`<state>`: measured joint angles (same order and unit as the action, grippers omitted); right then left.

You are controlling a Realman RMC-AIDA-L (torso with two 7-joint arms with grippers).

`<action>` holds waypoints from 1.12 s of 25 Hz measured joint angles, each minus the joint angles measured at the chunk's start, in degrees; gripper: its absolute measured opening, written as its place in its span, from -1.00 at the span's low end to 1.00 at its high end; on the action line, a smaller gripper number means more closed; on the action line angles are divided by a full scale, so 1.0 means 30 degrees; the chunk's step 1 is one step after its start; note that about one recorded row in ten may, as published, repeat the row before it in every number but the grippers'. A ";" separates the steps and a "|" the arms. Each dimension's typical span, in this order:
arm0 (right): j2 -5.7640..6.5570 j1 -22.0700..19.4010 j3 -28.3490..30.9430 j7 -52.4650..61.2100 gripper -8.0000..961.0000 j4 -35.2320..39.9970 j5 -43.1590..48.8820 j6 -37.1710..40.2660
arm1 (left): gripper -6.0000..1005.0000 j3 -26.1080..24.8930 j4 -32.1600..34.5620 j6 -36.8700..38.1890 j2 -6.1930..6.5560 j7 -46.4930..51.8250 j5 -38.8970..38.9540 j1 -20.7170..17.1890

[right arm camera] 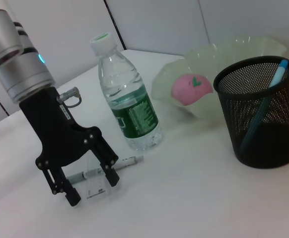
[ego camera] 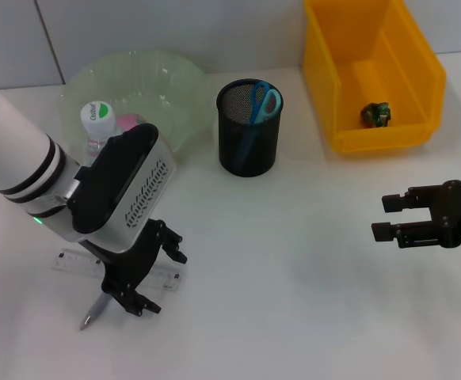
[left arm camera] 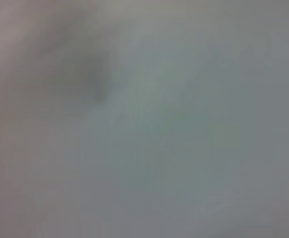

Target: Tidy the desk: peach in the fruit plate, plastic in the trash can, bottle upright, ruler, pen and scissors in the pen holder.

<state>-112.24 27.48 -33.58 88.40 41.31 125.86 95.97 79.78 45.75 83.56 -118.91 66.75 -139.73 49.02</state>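
My left gripper (ego camera: 158, 279) is open and low over the table at the front left, its fingers straddling one end of the clear ruler (ego camera: 78, 261). The grey pen (ego camera: 94, 313) lies crossed with the ruler, partly under the gripper. In the right wrist view the left gripper (right arm camera: 94, 189) stands around the ruler (right arm camera: 94, 179), with the pen (right arm camera: 127, 161) behind it. The bottle (ego camera: 96, 127) stands upright. The peach (ego camera: 127, 121) lies in the green plate (ego camera: 167, 75). Blue scissors (ego camera: 264, 101) stand in the black mesh pen holder (ego camera: 248, 146). Crumpled plastic (ego camera: 375, 113) lies in the yellow bin (ego camera: 420, 79). My right gripper (ego camera: 385, 218) is open and empty at the right.
The bottle (right arm camera: 129, 109) stands close behind the left gripper, with the plate (right arm camera: 244, 49) and the peach (right arm camera: 188, 88) beyond it. The pen holder (right arm camera: 258, 124) stands at mid-table. The left wrist view shows only a grey blur.
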 joint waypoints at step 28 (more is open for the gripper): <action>-0.0029 0.0157 -0.0028 -0.0059 0.45 -0.0387 0.0177 -0.0457 | 0.22 0.0260 -0.0238 -0.0227 -0.0064 -0.0656 0.0023 0.0083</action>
<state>-112.33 27.95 -33.66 88.22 40.14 126.39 94.60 80.55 45.03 82.88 -119.10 64.78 -139.66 49.27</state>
